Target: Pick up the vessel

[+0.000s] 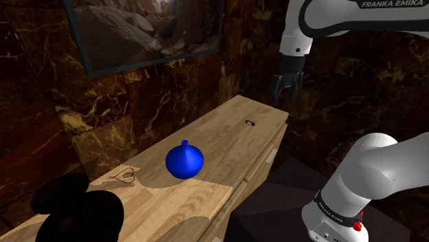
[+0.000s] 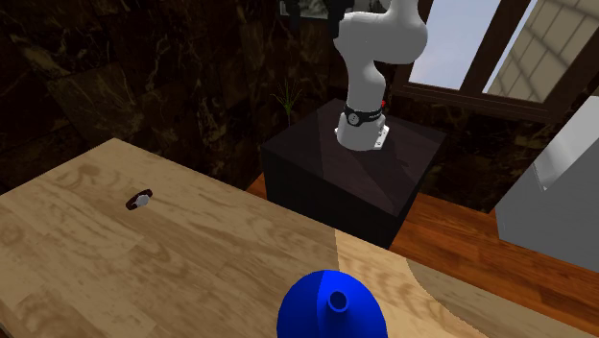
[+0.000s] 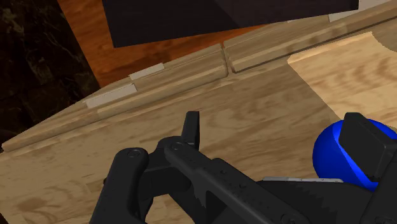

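One blue vessel (image 1: 184, 161), one wooden table (image 1: 210, 132)

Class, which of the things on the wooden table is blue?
The round vessel with the narrow neck; neither the small ring-like thing nor the bulky black shape is.

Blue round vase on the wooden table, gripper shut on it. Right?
No: the black two-finger gripper hangs open, well apart from the blue round narrow-necked vase; the shoulder view shows it. The vase does stand on the wooden table.
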Robot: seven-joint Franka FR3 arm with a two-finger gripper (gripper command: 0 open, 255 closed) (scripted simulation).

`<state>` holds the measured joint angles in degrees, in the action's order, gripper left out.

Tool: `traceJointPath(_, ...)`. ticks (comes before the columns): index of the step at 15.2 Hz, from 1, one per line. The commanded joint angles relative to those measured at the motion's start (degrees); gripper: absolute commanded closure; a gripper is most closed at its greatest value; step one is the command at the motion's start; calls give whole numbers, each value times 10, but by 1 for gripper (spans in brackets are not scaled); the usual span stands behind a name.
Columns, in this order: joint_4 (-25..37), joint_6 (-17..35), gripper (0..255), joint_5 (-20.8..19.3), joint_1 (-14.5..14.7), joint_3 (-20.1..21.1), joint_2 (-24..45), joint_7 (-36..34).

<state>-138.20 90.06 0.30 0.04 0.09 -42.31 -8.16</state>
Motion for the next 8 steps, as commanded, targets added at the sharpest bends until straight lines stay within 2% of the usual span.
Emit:
traceJointPath(1, 0, 0, 0, 0, 0, 0, 0, 0)
traceJointPath(8, -4, 116, 0, 34, 21, 49, 103, -54)
